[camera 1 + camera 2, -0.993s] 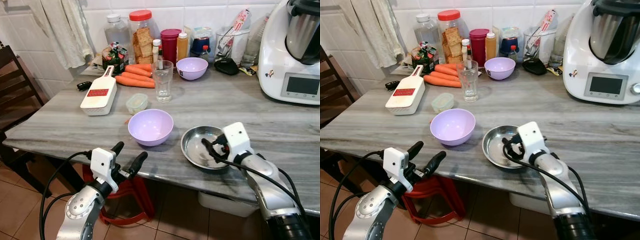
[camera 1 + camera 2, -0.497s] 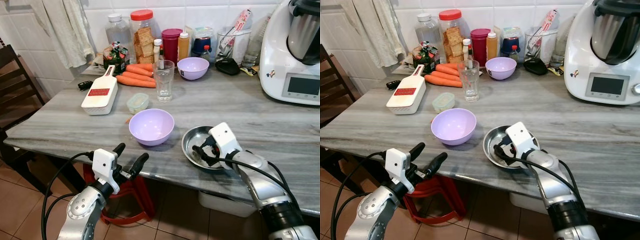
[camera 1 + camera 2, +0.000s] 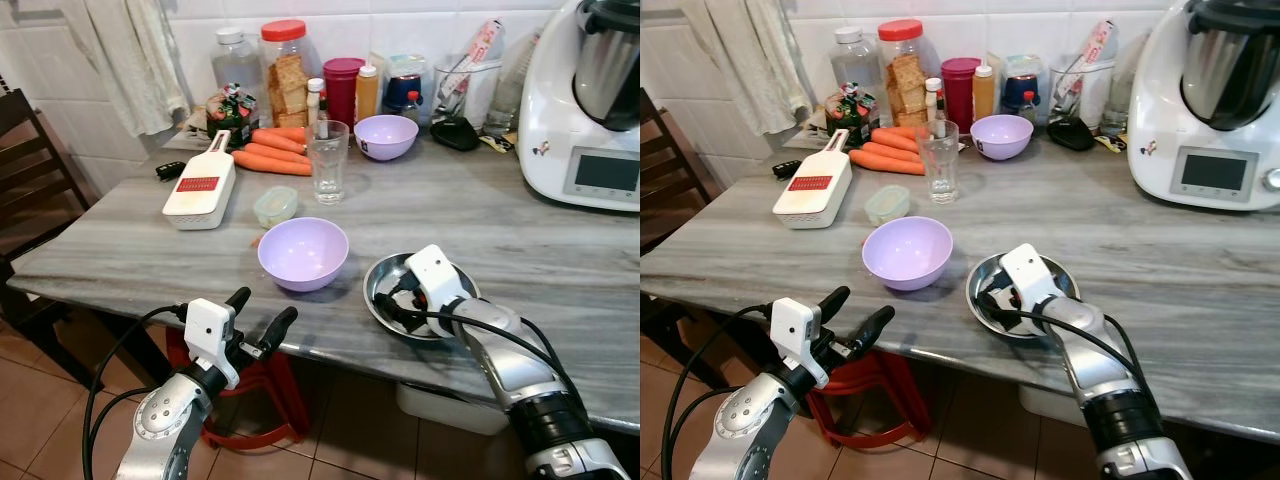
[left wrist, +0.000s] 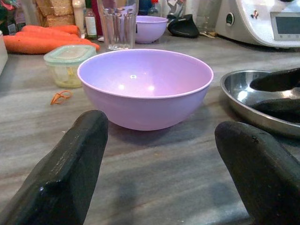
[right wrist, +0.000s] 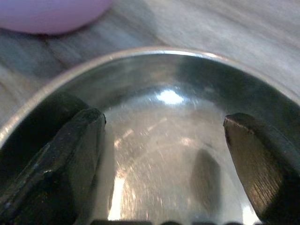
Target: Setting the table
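Grippers are working on either side of the near table edge. Furthest left, the left gripper [image 3: 258, 313] is hovering just off the marble table [image 3: 120, 255], its fingers spread wide and aiming at the near lilac bowl [image 3: 302, 253], which is sitting upright, mouth up, between the two arms; being round, it is showing no long axis. Behind it, a small lidded tub [image 3: 273, 205], a drinking glass [image 3: 326, 161], carrots [image 3: 272, 155] and a second lilac bowl [image 3: 385, 136] are standing toward the wall, with a white slicer [image 3: 198, 188] lying further left.

Moving right, the steel dish [image 3: 385, 288] is resting flat near the table's front edge, just beside the near bowl, opening upward and likewise round. The right gripper [image 3: 393, 303] is reaching down into it, fingers held wide apart over the shiny floor of the dish [image 5: 168, 140], gripping nothing.

By my reading, the step in hand is taking hold of the dish. Next, the fingers would probably need to straddle the rim and close before any lift.
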Motion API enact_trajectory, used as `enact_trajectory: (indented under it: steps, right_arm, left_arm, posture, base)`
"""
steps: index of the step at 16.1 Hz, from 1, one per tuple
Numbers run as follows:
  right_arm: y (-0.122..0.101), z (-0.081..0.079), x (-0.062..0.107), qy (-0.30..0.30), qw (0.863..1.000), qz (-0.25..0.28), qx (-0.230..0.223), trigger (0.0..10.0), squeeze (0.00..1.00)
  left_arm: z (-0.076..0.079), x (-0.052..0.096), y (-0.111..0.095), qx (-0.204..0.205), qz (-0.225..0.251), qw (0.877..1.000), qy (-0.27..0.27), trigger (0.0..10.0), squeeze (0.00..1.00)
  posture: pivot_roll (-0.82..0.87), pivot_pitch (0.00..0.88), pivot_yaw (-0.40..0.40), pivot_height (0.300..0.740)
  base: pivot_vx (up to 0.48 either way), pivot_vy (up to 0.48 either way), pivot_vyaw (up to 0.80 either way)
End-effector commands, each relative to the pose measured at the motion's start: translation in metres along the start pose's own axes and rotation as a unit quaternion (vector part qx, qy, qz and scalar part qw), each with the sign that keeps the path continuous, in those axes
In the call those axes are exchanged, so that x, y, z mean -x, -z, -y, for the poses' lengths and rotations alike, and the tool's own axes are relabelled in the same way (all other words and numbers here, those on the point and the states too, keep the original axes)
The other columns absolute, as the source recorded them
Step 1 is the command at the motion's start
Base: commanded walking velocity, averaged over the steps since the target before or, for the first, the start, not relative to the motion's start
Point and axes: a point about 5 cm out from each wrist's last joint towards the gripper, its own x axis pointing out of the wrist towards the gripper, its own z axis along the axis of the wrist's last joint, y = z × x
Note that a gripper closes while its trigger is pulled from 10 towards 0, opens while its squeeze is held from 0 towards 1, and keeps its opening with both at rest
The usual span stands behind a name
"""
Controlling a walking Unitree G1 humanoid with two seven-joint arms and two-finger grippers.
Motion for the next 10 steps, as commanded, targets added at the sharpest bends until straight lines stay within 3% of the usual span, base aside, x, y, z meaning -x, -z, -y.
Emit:
enact_trajectory:
  steps: [1, 10]
  right_arm:
    - [-0.008, -0.005, -0.005, -0.011, 1.000, 0.007, 0.002, 10.0, 0.00]
    - [-0.014, -0.017, -0.019, -0.028, 0.999, 0.018, -0.002, 10.0, 0.00]
  left_arm:
    - [-0.002, 0.002, 0.002, -0.006, -0.009, 1.000, -0.001, 10.0, 0.00]
    - [-0.001, 0.002, 0.002, -0.008, -0.011, 1.000, -0.001, 10.0, 0.00]
  posture:
    - [-0.11, 0.000, 0.094, 0.740]
    - [-0.10, 0.000, 0.097, 0.740]
  base:
    - [0.000, 0.000, 0.00]
    - [0.000, 0.000, 0.00]
